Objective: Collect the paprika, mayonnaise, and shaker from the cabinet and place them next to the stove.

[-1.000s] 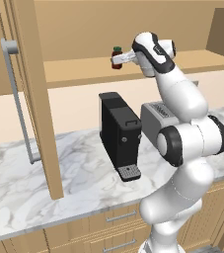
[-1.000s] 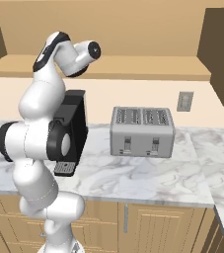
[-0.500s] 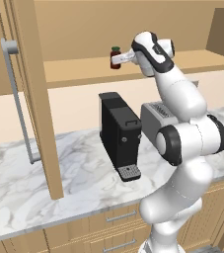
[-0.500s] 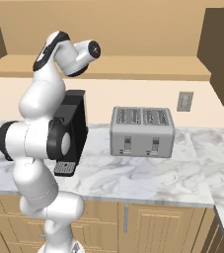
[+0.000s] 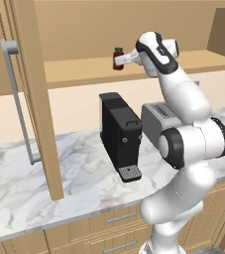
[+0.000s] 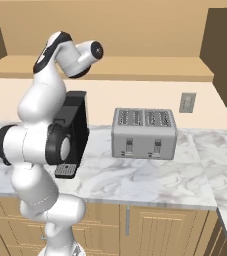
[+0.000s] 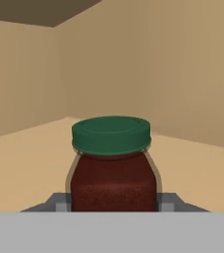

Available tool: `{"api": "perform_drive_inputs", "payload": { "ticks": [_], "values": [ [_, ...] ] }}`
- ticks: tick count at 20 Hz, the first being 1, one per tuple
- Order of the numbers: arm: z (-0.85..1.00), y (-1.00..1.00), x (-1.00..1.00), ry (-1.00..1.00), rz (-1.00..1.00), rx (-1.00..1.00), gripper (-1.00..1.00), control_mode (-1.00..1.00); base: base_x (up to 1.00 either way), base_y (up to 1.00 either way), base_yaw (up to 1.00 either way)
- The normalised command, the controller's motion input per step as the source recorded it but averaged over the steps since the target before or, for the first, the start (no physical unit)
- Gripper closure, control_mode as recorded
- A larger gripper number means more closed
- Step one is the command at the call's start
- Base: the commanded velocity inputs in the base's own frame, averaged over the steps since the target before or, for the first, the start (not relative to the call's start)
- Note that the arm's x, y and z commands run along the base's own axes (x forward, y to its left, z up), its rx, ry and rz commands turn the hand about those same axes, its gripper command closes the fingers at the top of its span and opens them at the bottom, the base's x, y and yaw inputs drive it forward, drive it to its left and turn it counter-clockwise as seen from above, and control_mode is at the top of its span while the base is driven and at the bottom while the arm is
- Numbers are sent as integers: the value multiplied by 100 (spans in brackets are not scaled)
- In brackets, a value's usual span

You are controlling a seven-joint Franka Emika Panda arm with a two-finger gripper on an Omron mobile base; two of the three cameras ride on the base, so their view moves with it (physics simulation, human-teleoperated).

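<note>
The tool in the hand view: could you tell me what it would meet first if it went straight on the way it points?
Nothing new: the tool is shut on the paprika jar. Beyond the jar, probably the cabinet's back wall, though depth is unclear.

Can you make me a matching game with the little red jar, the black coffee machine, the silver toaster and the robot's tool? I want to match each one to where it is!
Things:
1. paprika
2. coffee machine
3. toaster
4. tool

Places:
A. on the marble counter, left of the toaster
B. closed around the jar
C. on the cabinet shelf
D. on the counter, below a wall outlet

Pairs: 1-C, 2-A, 3-D, 4-B
</note>
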Motion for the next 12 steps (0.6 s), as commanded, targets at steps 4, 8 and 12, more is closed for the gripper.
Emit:
{"api": "perform_drive_inputs", "payload": {
  "ticks": [4, 8, 12],
  "values": [
    [-5, 0, -70, 0, 1, 0, 100, -100, 0, 0, 0],
    [-13, 0, -90, 0, 3, 0, 100, -100, 0, 0, 0],
    [-17, 0, -100, -2, 4, 4, 100, -100, 0, 0, 0]
  ]
}}
